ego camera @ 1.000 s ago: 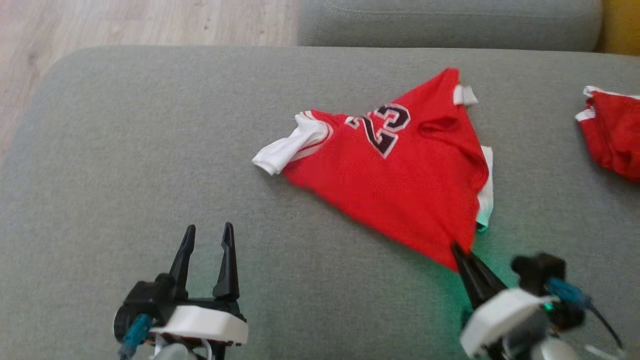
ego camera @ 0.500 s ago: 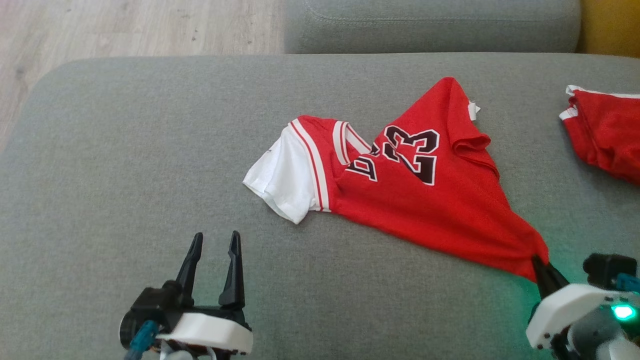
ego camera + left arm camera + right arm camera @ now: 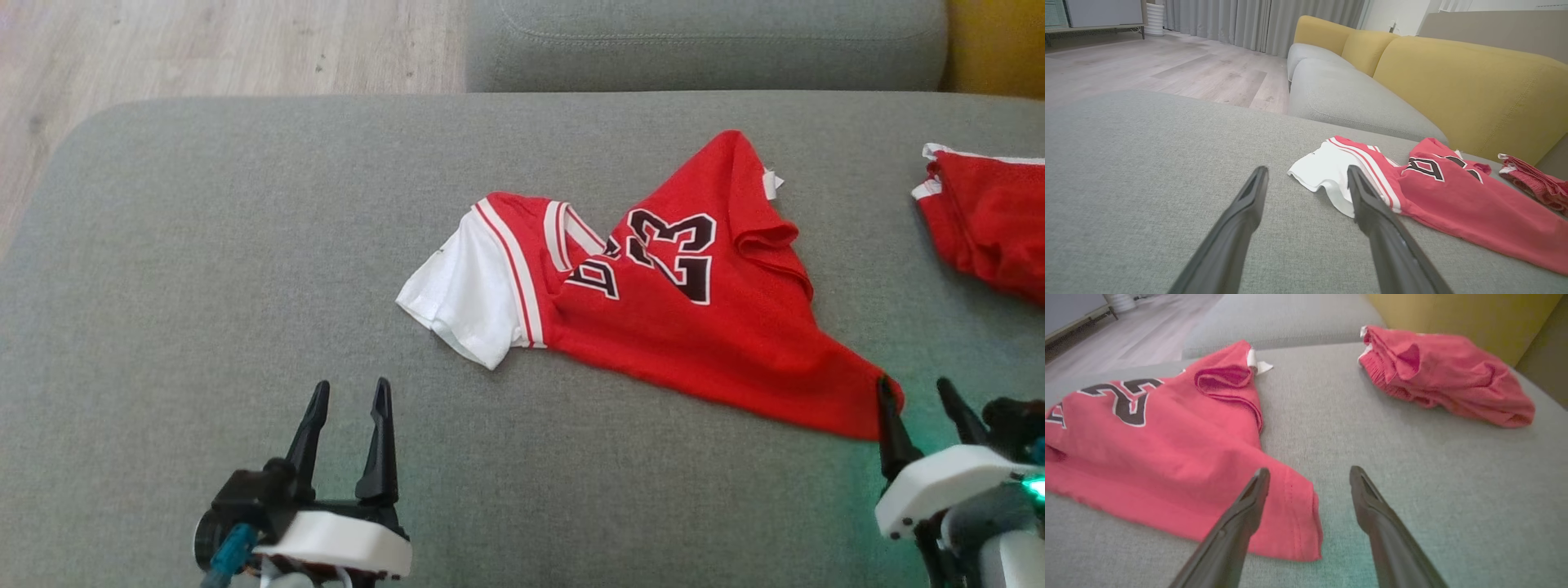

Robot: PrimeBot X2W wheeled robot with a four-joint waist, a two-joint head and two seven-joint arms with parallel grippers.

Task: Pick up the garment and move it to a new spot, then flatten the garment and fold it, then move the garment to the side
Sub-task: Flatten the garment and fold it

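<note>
opened right gripper [image 3: 913,382] at lower right of frame | released garment [image 3: 702,351] corner | dropped it flat onto cushion [image 3: 204,245]

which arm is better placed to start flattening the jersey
Right: the right claw, open, sits at a corner of the jersey, one finger over its edge. The left claw, also open, stands apart from the sleeve.

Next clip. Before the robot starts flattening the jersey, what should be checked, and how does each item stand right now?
1. Right hand open: ok.
2. Right hand clear of the jersey: cannot tell; it overlaps the jersey's corner in its wrist view.
3. Left hand open, off the cloth: ok.
4. Jersey lying on the cushion: ok.
5. Jersey flat: not ok; a fold stands beside the number.
6. Other red garment apart from the jersey: ok.
</note>
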